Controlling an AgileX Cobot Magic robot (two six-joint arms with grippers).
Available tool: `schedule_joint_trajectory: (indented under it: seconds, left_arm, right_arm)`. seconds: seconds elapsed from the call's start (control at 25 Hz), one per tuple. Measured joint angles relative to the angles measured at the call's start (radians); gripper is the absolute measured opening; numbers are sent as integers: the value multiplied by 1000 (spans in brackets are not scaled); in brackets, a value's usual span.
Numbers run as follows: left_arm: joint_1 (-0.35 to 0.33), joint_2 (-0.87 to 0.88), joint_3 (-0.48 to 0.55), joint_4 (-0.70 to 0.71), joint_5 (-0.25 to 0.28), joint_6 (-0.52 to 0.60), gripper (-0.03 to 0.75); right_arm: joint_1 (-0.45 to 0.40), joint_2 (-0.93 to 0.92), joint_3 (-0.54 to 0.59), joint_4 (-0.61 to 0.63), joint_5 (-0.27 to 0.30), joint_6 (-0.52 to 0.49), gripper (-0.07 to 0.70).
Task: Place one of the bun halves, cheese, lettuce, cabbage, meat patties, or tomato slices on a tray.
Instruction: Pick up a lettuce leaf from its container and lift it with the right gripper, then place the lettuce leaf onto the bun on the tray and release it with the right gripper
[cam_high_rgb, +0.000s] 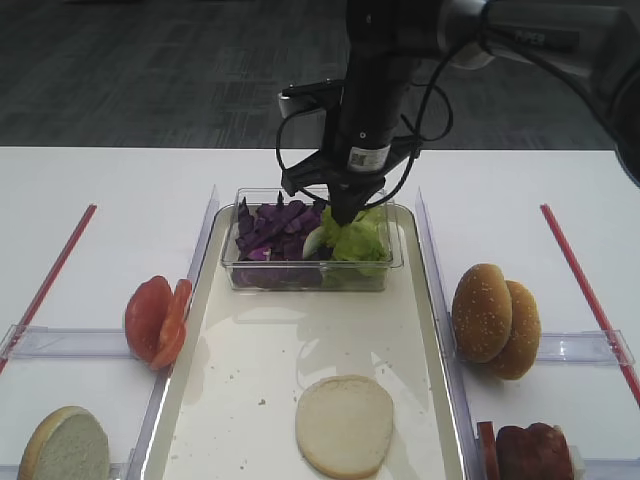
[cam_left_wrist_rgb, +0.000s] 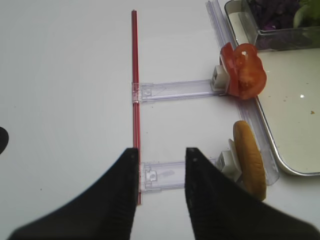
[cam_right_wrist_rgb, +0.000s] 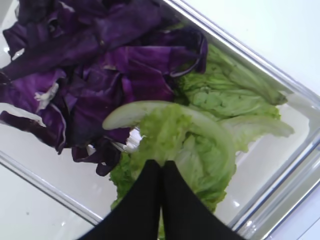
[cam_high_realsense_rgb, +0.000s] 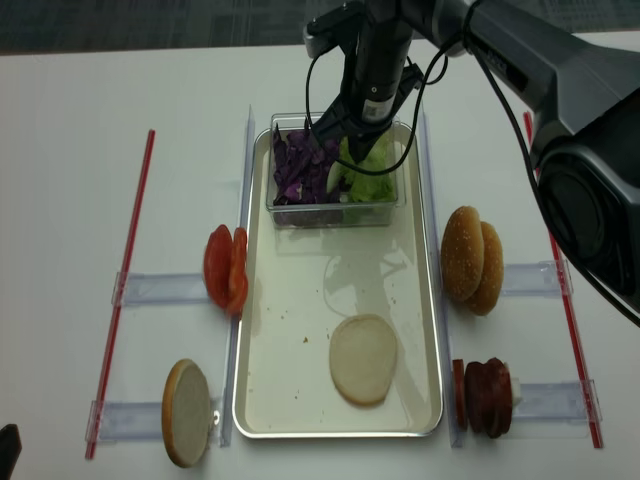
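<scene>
Right wrist view shows the right claw (cam_right_wrist_rgb: 161, 172) pinched tight on the lettuce (cam_right_wrist_rgb: 200, 145) beside the cabbage (cam_right_wrist_rgb: 100, 65).

arm label (cam_high_rgb: 369, 156), print unreadable

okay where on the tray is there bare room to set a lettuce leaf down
On the tray, bare patches lie between the clear tub and the bun half, and left of that bun half. The far end is crowded: tub, cabbage, lettuce.

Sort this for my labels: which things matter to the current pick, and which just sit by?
In use: right gripper, shut on lettuce; clear tub; tray.
Idle: cabbage, tomato slices, sesame buns, patties, left gripper.
</scene>
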Motion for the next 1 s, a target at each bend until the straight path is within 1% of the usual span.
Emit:
schedule_joint_trajectory:
  seconds: [0.32,0.84,1.0]
  left_arm:
    - [0,0,0,0,0,0,223]
    - [0,0,0,0,0,0,223]
    - [0,0,0,1,0,0,223]
  right_arm:
    - [0,-52,-1,-33,30,0,32]
    - [8,-140,-1,-57,36,10,31]
    - [17,-199,73,-63,36,10,31]
